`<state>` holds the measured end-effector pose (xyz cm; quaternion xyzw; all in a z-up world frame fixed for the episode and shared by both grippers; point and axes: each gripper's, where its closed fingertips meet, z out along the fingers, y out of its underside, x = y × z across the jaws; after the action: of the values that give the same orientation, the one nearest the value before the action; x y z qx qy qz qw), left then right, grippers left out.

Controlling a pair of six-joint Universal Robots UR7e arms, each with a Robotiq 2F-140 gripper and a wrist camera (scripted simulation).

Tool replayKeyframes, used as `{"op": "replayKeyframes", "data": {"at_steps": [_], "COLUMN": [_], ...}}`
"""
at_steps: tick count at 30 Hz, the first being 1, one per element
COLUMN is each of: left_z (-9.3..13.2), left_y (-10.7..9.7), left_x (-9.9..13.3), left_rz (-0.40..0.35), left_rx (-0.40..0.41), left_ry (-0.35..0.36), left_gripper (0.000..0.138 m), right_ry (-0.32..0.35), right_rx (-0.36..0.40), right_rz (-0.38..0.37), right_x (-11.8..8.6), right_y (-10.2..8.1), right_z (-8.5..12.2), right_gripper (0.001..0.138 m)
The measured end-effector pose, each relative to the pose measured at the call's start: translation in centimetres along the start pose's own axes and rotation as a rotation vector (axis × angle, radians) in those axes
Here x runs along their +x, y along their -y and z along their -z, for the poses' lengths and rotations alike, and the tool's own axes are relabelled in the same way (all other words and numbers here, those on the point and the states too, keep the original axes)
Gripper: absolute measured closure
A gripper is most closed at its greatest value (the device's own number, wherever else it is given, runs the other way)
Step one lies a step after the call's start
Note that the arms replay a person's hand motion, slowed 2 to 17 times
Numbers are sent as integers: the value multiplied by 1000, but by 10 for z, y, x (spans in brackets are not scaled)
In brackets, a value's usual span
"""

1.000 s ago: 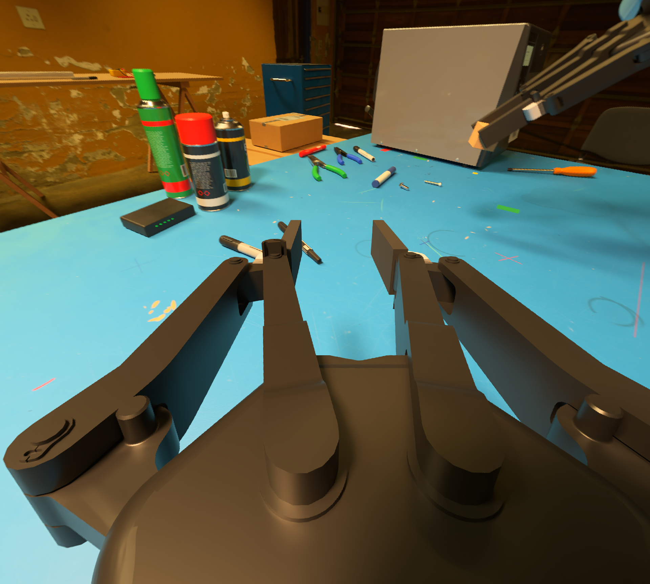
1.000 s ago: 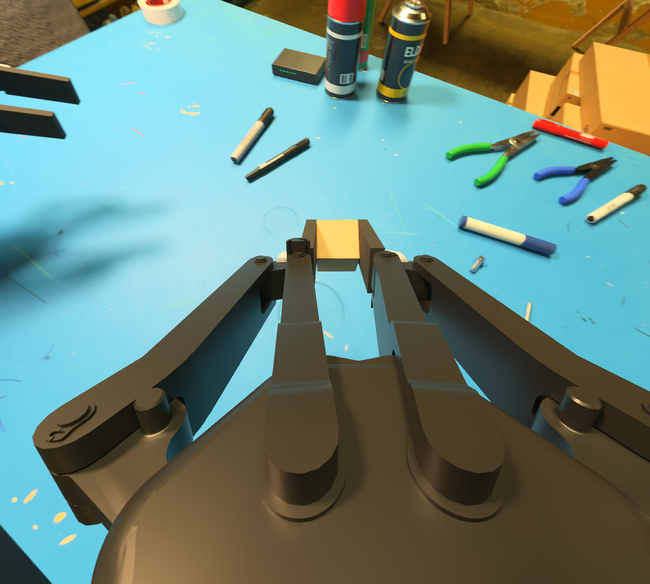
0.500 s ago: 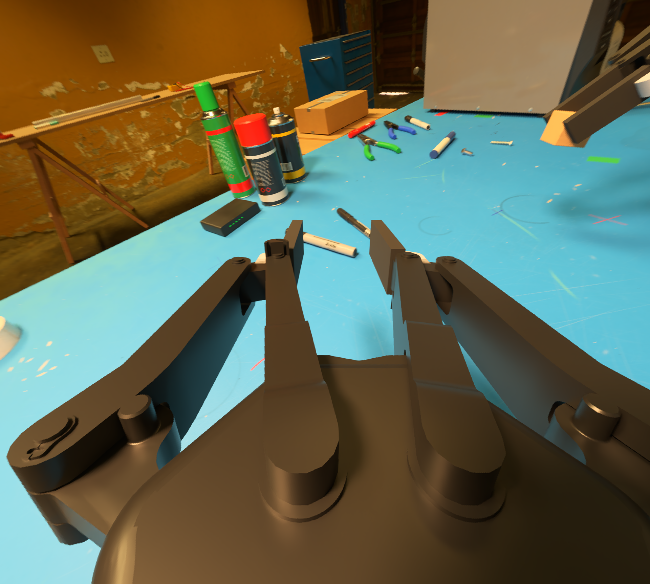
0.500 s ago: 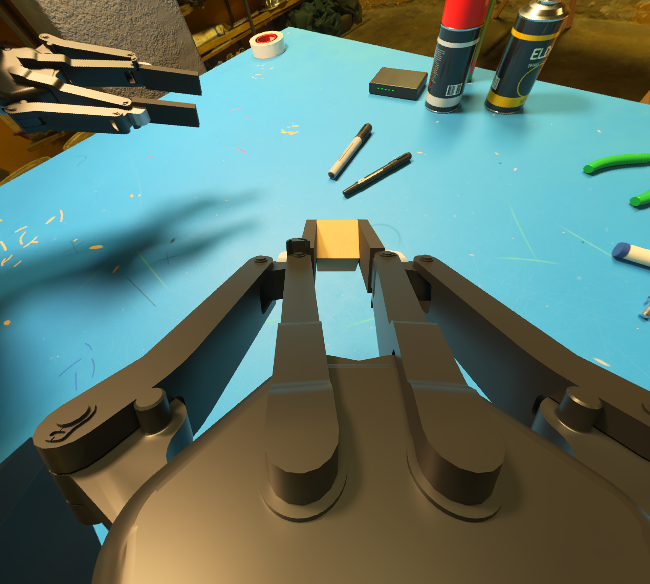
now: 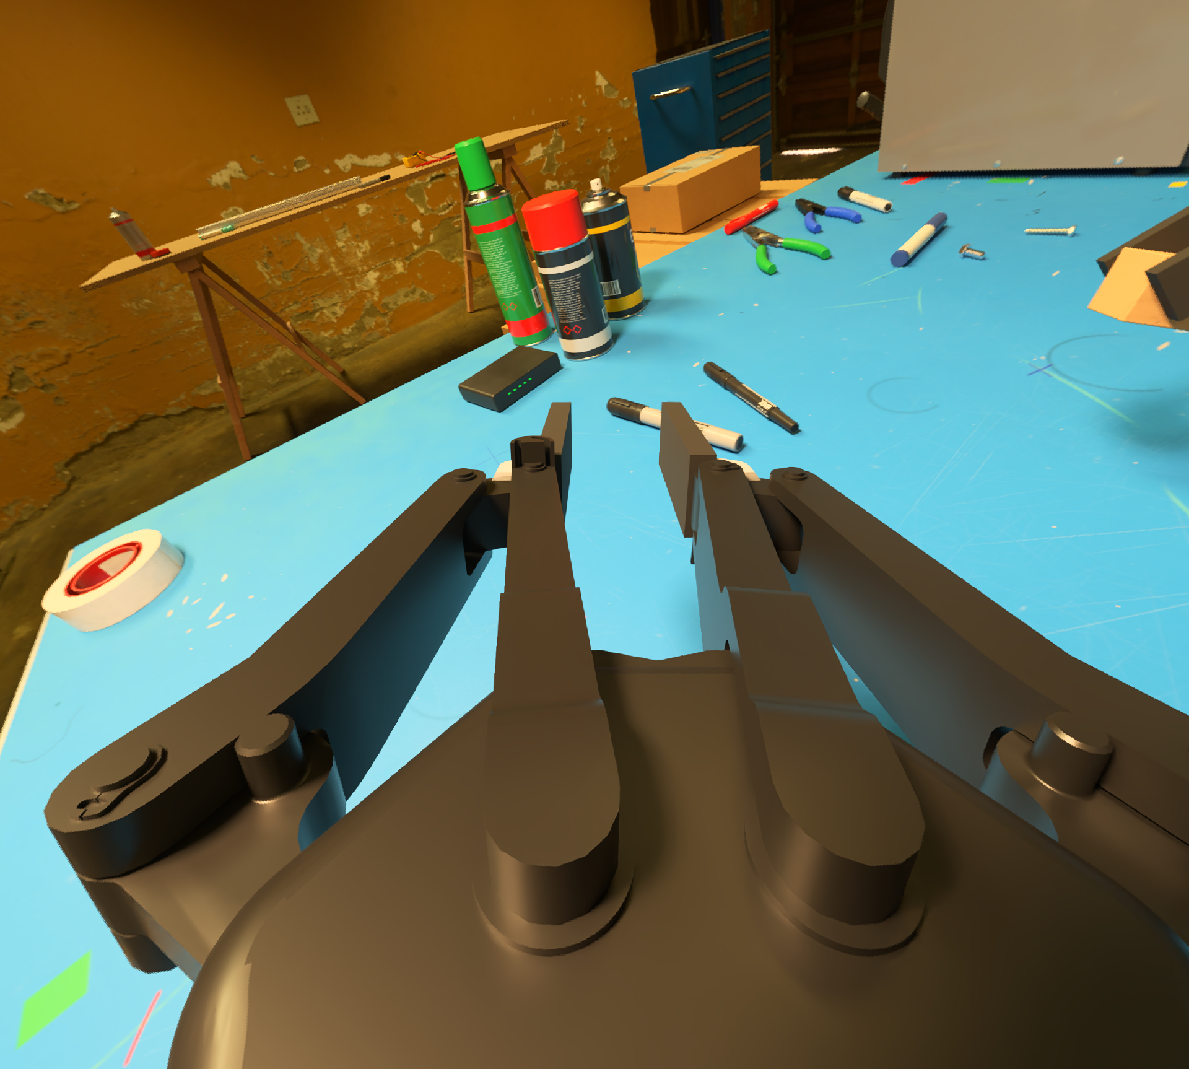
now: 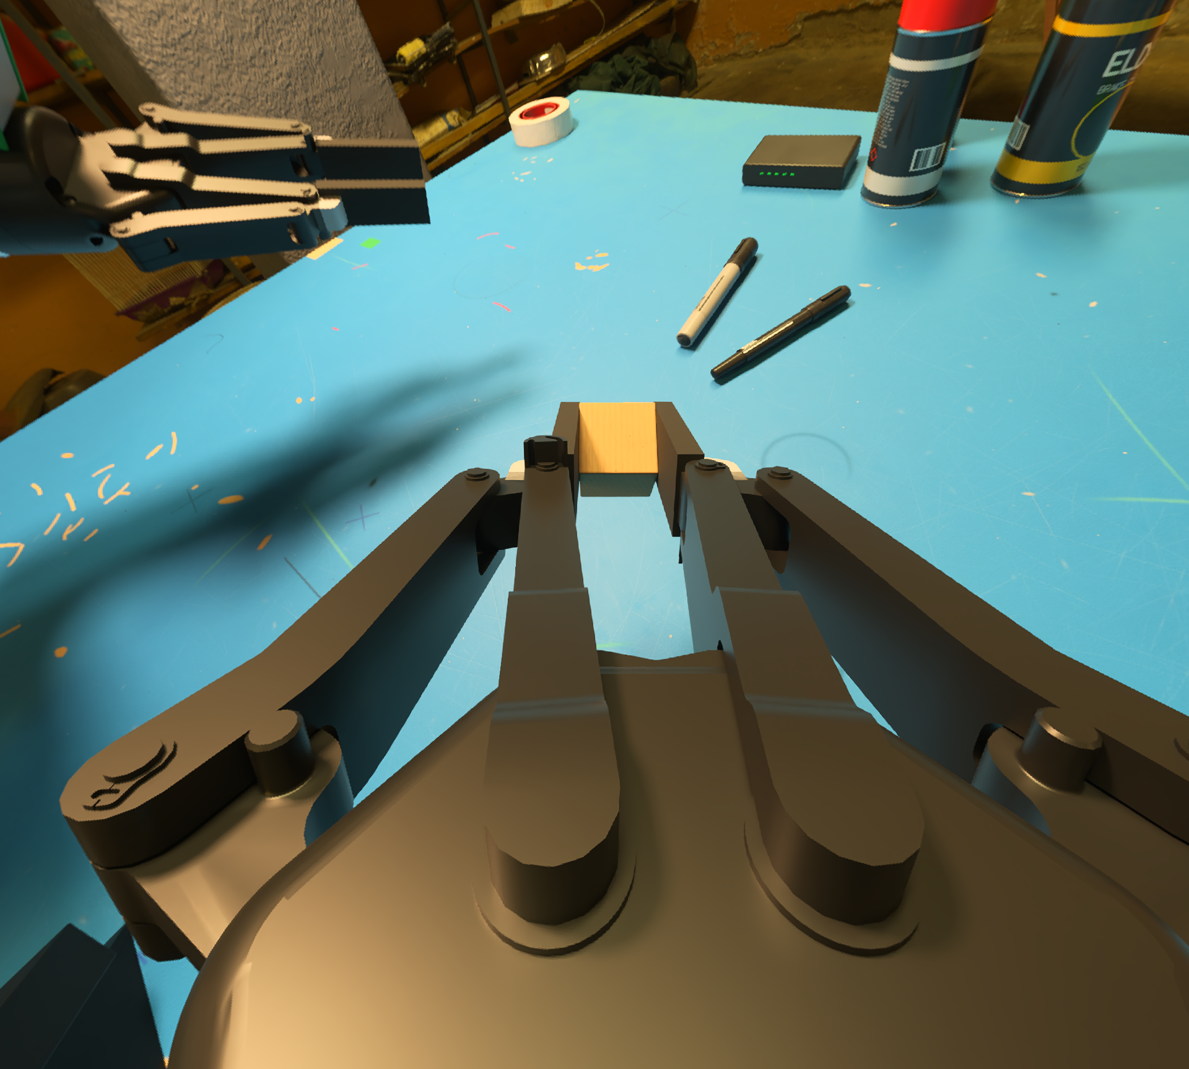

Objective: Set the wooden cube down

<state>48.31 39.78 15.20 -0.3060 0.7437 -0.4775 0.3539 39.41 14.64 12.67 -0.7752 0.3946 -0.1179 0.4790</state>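
Table (image 6: 965, 459): blue, scuffed. Far side: three spray cans, red-capped (image 6: 926, 73), green (image 5: 502, 246), yellow-banded (image 6: 1094, 66), standing close together; black box (image 6: 801, 161) just beside the red-capped one. Corner: tape roll (image 6: 542, 121). Mid-table: white marker (image 6: 717, 291) and black marker (image 6: 782, 331), lying near each other, ahead of the cube. Further off: pliers (image 5: 788, 250), blue marker (image 5: 917, 240), screws (image 5: 1049, 230).

Left gripper (image 5: 614, 433): fingers apart, empty, above the table.

Right gripper (image 6: 617, 446): clamped on the cube (image 6: 617, 438), which sits between the fingertips, held above the table, not touching it.
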Motion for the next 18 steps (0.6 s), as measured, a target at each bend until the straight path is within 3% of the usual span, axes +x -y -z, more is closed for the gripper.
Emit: {"op": "replayKeyframes", "data": {"at_steps": [8,18], "left_z": [-3,-5], "left_y": [-2,-1], "left_x": [-23,-64], "left_rz": [-43,-76], "left_rx": [-21,-50], "left_ry": [61,143], "left_gripper": [92,87], "right_ry": [-37,-88], "right_rx": [-54,-90], "right_rz": [82,124], "right_x": [0,13], "right_y": [-13,-26], "right_z": [-15,-15], "right_gripper": [109,109]}}
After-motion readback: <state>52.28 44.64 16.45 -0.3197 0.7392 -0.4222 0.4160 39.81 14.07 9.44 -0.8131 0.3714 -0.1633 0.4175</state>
